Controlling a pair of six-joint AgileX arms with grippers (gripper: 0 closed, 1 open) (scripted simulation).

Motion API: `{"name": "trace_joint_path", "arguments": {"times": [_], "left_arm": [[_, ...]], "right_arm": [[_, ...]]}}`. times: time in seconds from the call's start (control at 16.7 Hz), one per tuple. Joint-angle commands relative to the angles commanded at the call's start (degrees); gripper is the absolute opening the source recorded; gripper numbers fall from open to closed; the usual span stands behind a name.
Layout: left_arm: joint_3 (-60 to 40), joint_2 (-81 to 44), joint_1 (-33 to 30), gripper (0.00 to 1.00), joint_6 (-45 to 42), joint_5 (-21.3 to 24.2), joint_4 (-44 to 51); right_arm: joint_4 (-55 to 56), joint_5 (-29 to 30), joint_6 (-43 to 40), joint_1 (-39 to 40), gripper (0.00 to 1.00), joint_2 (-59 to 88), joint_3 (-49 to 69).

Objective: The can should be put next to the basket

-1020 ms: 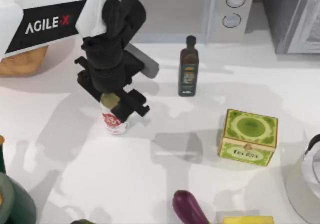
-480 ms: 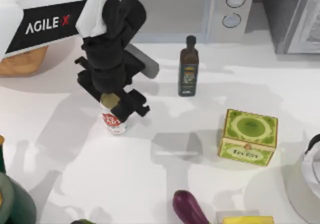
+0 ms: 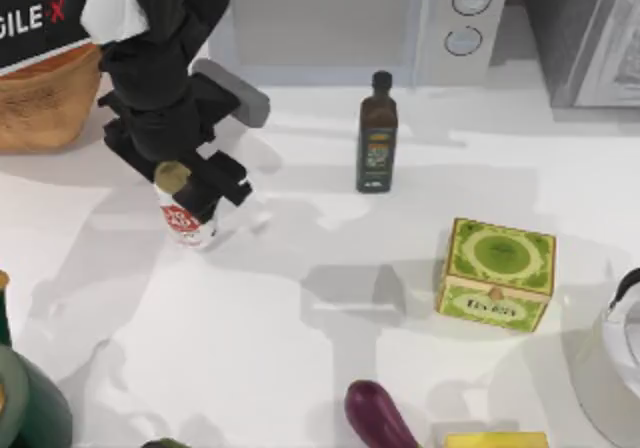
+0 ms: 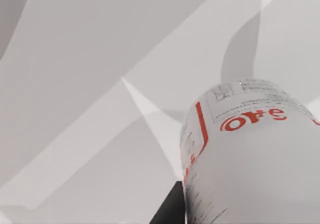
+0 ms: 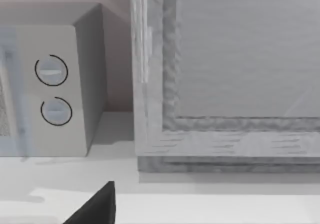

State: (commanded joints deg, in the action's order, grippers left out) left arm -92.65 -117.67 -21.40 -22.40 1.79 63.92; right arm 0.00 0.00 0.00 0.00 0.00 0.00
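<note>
Beside the basket (image 3: 40,108), can (image 3: 183,215) in left claw (image 3: 190,193).

My left gripper (image 3: 190,183) hides can (image 3: 184,218) upper side; I can't see finger contact. Basket (image 3: 45,103) cut by left edge, part under arm. Eggplant (image 3: 375,418) cut at near edge.

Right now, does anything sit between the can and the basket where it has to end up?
Nothing visible does. The left pincer holds the can over bare white table, with the basket at the far left. The dark bottle and green box stand off to the right.
</note>
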Motion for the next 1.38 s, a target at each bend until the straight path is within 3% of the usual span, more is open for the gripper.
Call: {"name": "trace_joint_path", "arguments": {"times": [0.3,0.6,0.78,1.38], "left_arm": [[2.35,7.09,18.55,0.0,-3.6,1.4,3.3],[5.43,7.61,35.13,0.0,1.12,-1.16,0.99],[7.15,4.25,37.98,0.0,3.94,-1.68,-2.14],[8.68,3.6,38.08,0.0,4.24,-2.0,-3.94]], "right_arm": [[0.0,0.0,0.0,0.0,1.0,0.0,0.0],[0.0,0.0,0.0,0.0,1.0,0.0,0.0],[0.0,0.0,0.0,0.0,1.0,0.0,0.0],[0.0,0.0,0.0,0.0,1.0,0.0,0.0]]}}
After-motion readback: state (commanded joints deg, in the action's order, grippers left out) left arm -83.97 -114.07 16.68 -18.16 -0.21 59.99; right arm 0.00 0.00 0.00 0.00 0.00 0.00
